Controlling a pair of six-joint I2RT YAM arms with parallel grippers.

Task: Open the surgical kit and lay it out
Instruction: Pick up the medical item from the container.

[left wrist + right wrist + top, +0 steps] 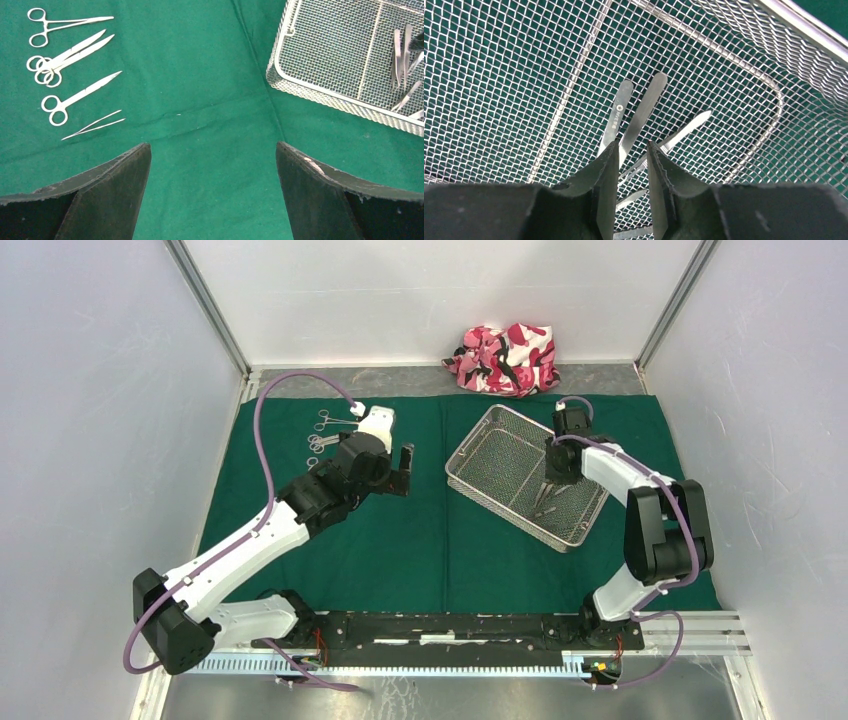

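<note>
Top view: your right gripper [554, 480] stands inside the tray [468, 437]. The left gripper [398, 478] hangs left of the tray, wide open and empty.

Left wrist: 5 tools [70, 50] lie left of the tray.

Right wrist: the tweezers [643, 112] point straight ahead, running in between the nearly closed fingers. You cannot tell whether they grip.

Top view: we look down from high behind the arm bases [270, 620], with the whole green drape [430, 540] in frame. Left wrist: we sit lower, facing down and forward over the drape, catching the near corner of the mesh tray [325, 97]. Right wrist: we sit close inside that tray, looking down at its floor. All three views share the tray.
</note>
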